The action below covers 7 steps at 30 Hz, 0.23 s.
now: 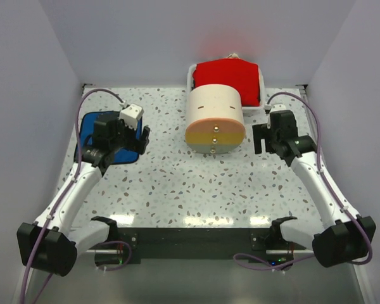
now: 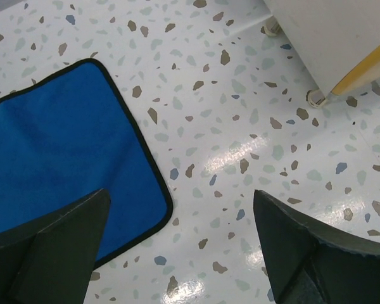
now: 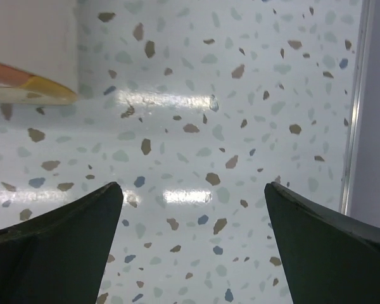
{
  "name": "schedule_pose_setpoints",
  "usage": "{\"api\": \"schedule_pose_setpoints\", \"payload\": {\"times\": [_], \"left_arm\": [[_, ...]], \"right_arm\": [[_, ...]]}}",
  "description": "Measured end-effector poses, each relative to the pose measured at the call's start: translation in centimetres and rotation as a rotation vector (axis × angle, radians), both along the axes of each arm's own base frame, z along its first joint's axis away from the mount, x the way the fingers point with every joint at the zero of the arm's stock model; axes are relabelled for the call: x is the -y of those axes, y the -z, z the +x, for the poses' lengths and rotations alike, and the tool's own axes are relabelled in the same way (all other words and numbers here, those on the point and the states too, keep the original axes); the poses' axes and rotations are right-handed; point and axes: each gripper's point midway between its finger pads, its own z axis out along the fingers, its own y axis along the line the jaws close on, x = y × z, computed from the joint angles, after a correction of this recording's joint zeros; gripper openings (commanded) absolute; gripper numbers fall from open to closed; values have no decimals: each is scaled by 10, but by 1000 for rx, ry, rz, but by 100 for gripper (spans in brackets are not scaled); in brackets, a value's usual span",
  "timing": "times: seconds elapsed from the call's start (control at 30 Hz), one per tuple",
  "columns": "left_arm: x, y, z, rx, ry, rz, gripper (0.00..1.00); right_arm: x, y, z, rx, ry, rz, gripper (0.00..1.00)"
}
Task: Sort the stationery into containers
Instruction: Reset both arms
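No loose stationery shows in any view. The cream half-cylinder unit (image 1: pixel 214 111) stands at the middle back, its yellow-orange drawers (image 1: pixel 214 140) with gold knobs facing me and shut. My left gripper (image 1: pixel 143 140) is open and empty, high over the right edge of the blue cloth (image 1: pixel 88 136), left of the unit. In the left wrist view the gripper (image 2: pixel 180 196) spans the cloth's corner (image 2: pixel 57 145) and bare table, with the unit (image 2: pixel 329 38) at the top right. My right gripper (image 1: pixel 260 138) is open and empty just right of the unit. In the right wrist view it (image 3: pixel 193 187) is over bare table, a drawer edge (image 3: pixel 31 83) at the top left.
A white tray (image 1: pixel 191 79) with a red cloth (image 1: pixel 228 75) stands behind the unit against the back wall. White walls close in the table on the left, back and right. A metal rail (image 3: pixel 353 107) runs along the table's right edge.
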Motion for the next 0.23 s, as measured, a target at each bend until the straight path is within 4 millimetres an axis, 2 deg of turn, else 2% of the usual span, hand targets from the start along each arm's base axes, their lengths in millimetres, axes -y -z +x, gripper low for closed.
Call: {"api": "schedule_pose_setpoints", "payload": {"times": [0.07,0.23], "left_arm": [[-2,1,1,0,-10,-2,100],[-4,-1,4,12,-18,-6,100]], "right_arm": [[12,8,-6,-39,68,-27,99],[23,-3,-13,-15,136,-37,99]]}}
